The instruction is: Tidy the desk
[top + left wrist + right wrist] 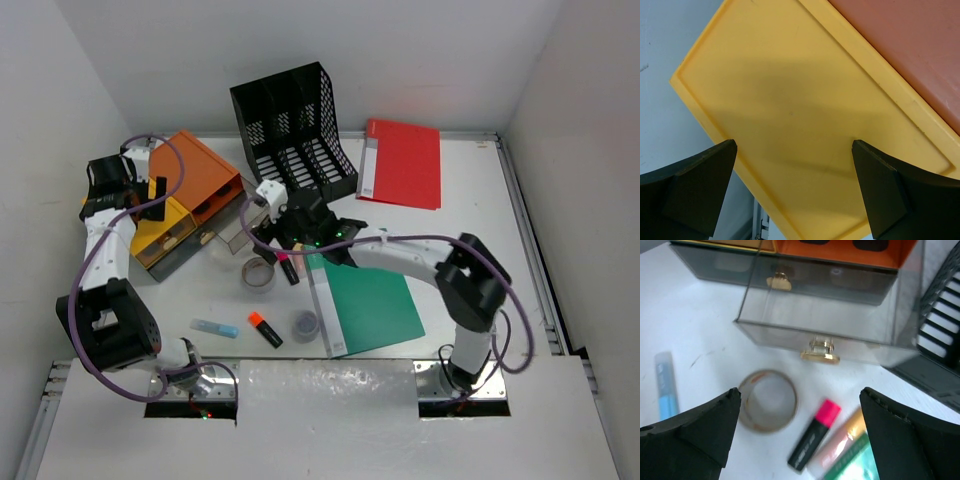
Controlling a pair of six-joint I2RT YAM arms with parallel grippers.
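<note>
Much of the white desk (480, 200) lies cluttered.

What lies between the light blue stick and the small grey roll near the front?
An orange-capped highlighter, lying on the desk; the top view shows it.

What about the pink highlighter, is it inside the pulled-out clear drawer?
No, the pink highlighter lies on the desk outside the clear drawer, in front of its gold handle, beside the tape roll.
</note>
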